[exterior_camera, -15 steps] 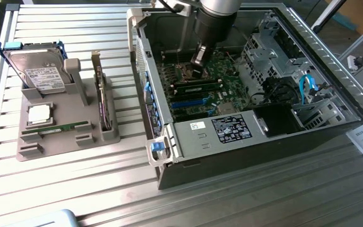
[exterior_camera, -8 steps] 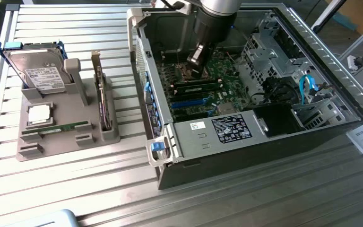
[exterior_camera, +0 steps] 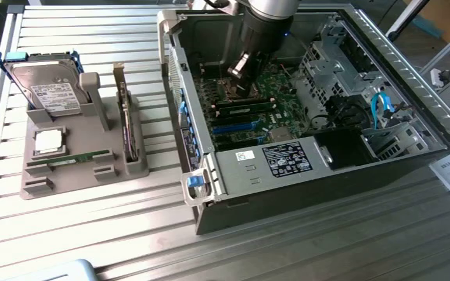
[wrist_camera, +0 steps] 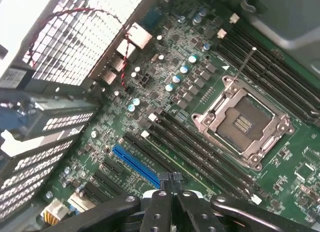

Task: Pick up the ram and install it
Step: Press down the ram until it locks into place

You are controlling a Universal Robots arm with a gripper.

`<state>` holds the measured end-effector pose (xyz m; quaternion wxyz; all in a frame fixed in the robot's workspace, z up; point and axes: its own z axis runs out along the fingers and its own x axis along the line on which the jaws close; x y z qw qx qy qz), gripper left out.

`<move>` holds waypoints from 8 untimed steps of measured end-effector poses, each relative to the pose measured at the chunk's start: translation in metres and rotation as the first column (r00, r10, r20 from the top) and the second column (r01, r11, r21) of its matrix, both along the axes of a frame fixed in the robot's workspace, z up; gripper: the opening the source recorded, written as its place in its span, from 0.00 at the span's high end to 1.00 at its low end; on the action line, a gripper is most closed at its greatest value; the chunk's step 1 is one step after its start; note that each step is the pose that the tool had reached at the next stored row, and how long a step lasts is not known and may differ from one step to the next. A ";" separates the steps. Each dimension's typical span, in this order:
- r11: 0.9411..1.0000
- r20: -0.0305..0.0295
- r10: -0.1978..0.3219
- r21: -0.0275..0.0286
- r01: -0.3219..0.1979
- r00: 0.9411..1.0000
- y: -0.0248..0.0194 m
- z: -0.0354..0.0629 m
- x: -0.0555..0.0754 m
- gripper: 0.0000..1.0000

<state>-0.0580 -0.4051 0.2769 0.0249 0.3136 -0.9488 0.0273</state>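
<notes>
- The long, thin green ram stick [exterior_camera: 70,159] lies in the grey plastic parts tray [exterior_camera: 68,181] at the exterior view's left, well apart from the arm; a grasp there could knock the silver processor chip [exterior_camera: 47,140] beside it.
- The black gripper [wrist_camera: 172,184] hangs inside the open grey computer case [exterior_camera: 303,193], fingers fully closed on nothing, just above the black memory slots [wrist_camera: 200,152]; dropping lower risks scraping the green motherboard [wrist_camera: 165,91].

Even, cool overhead light; glare on perforated case wall [wrist_camera: 75,36]; motherboard [wrist_camera: 200,117] sharp, case interior shadowed.
</notes>
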 end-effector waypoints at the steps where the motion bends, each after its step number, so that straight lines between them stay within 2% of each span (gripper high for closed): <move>1: 1.000 0.000 -0.020 0.000 0.020 1.000 0.0000 0.0000 0.000 0.89; 5: 0.996 0.000 -0.090 0.000 0.090 0.996 0.0000 0.0000 0.000 0.89; 7: 0.989 0.000 -0.146 -0.001 0.146 0.989 0.0000 0.0000 0.000 0.89; 8: 0.984 0.000 -0.177 -0.001 0.177 0.984 0.0000 0.0000 0.000 0.89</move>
